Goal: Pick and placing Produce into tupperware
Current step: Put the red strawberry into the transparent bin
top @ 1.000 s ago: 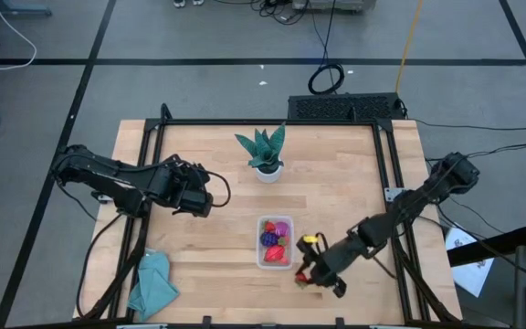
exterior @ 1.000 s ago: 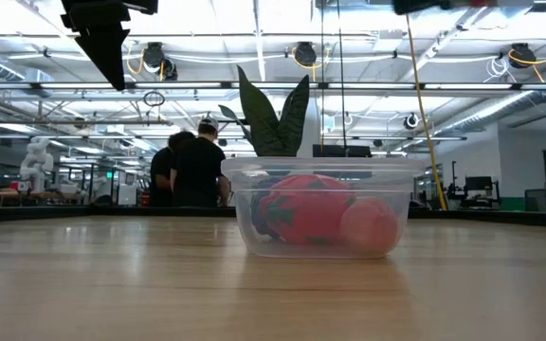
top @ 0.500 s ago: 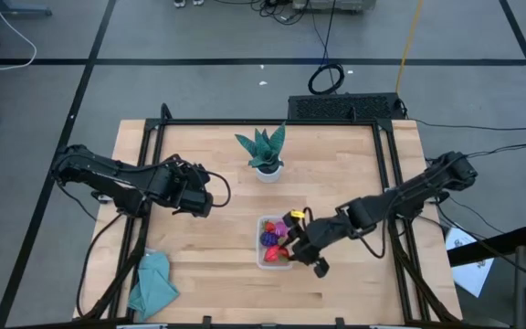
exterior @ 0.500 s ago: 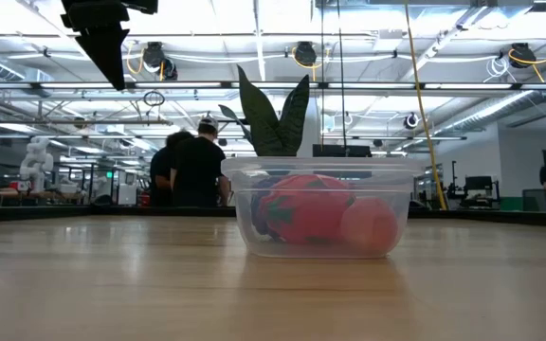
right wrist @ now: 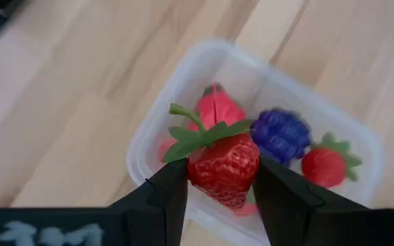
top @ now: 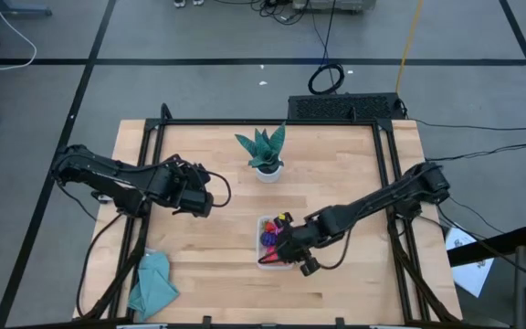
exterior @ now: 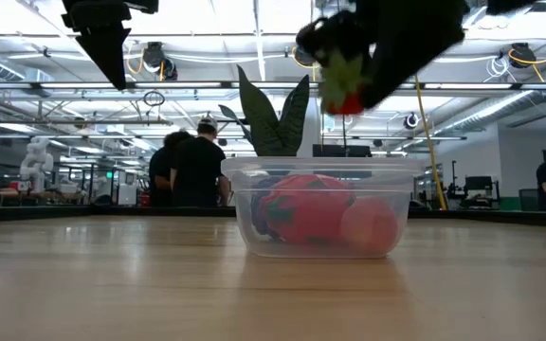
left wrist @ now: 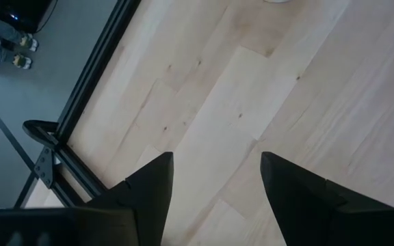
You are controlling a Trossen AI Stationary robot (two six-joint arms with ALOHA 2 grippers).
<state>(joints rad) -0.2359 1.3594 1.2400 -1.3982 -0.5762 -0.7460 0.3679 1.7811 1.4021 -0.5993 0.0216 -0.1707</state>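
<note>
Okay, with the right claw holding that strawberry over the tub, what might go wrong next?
1. The right claw holds the strawberry near the container rim, so a release here may bounce it onto the table.
2. The container already holds several fruits, including a purple berry, so the strawberry could roll off the pile.
3. Lowering further, the claw might nudge the light container.

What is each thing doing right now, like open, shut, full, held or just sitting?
right gripper: shut on a strawberry, above the tupperware
strawberry: held in the air, not dropped yet
tupperware: no lid, partly filled with toy fruit
left gripper: open, empty, over bare table
potted plant: upright
teal cloth: crumpled at the table's corner
</note>
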